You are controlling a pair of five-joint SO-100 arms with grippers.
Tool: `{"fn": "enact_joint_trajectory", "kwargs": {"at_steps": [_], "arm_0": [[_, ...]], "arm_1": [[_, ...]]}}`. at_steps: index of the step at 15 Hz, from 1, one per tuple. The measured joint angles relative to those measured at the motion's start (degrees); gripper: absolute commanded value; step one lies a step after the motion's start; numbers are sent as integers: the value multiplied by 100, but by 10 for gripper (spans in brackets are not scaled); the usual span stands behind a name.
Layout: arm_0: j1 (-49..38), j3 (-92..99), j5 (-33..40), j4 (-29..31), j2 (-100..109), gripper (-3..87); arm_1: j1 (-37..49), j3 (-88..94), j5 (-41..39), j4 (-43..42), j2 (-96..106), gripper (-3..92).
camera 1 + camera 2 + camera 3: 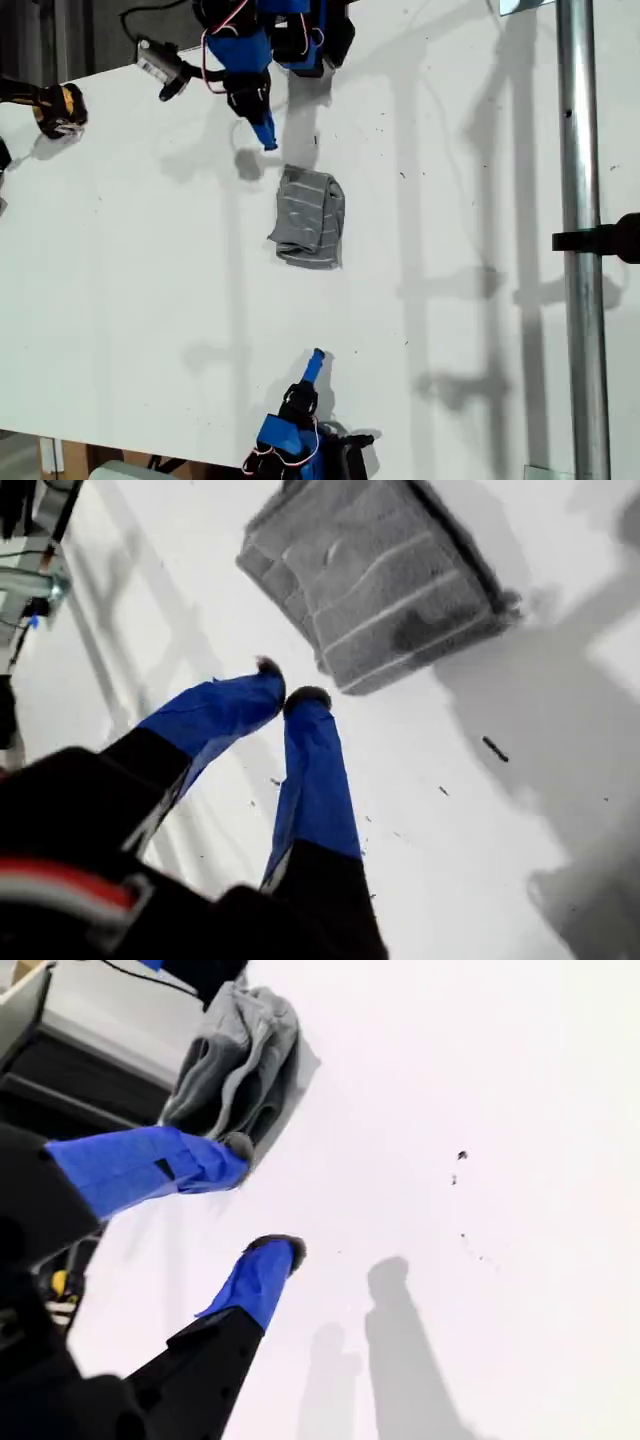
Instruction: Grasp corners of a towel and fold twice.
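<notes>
The towel (310,215) lies folded into a small grey striped bundle on the white table (130,300), in the upper middle of the exterior view. Its corners are tucked into the folds and I cannot pick them out singly. My first gripper (267,140) comes from the exterior view's top edge; it hovers a short way from the towel (380,580), with its blue fingers (315,770) shut and nothing between them (288,682). My second gripper (316,356) reaches in from the exterior view's bottom edge. It is about half open and empty, well short of the towel (235,1060).
A yellow and black tool (60,108) lies at the exterior view's upper left. A small grey device (160,65) on a cable sits beside the first arm's base. A metal pole (580,250) with a black clamp (612,238) runs down the exterior view's right.
</notes>
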Motion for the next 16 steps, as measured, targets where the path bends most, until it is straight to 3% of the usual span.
{"fn": "enact_joint_trajectory", "kwargs": {"at_steps": [3,4,5,7,8,10,12,16], "arm_0": [[9,79,-88,-18,0,134],[9,114,-202,0,0,137],[18,114,-369,97,0,134],[105,114,-1327,633,0,112],[97,114,-1380,756,0,112],[132,114,-563,782,0,109],[158,123,1099,782,0,106],[158,123,1371,782,0,106]], "arm_1": [[-281,2013,853,694,2083,24],[-255,2241,1002,809,2206,63],[-237,2654,1125,879,2268,160],[-334,2909,1274,888,2320,164],[-369,2909,1239,896,2320,164],[-360,2909,1002,932,2320,164],[-360,2909,949,932,2320,163],[-360,2909,949,932,2320,163]]}}
